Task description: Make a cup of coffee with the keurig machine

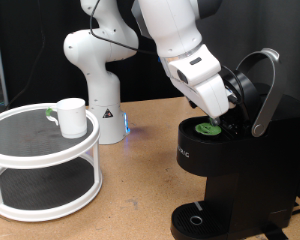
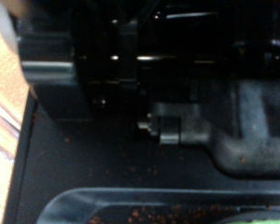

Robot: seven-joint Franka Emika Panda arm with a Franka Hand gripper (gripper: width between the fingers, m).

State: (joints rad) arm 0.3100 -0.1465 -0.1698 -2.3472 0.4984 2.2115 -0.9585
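The keurig machine stands at the exterior view's right, black, with its silver-grey lid handle raised and the chamber open. A dark green-topped pod sits in the open chamber. My gripper hangs right over the chamber, beside the pod and under the raised lid; its fingers are hard to make out against the black machine. The cup, white with a greenish handle, stands on the top tier of a round white stand at the left, far from the gripper. The wrist view shows mostly blurred black machine parts.
The white two-tier round stand fills the left of the wooden table. The white robot base stands behind it. The machine's round drip tray at the bottom has nothing on it.
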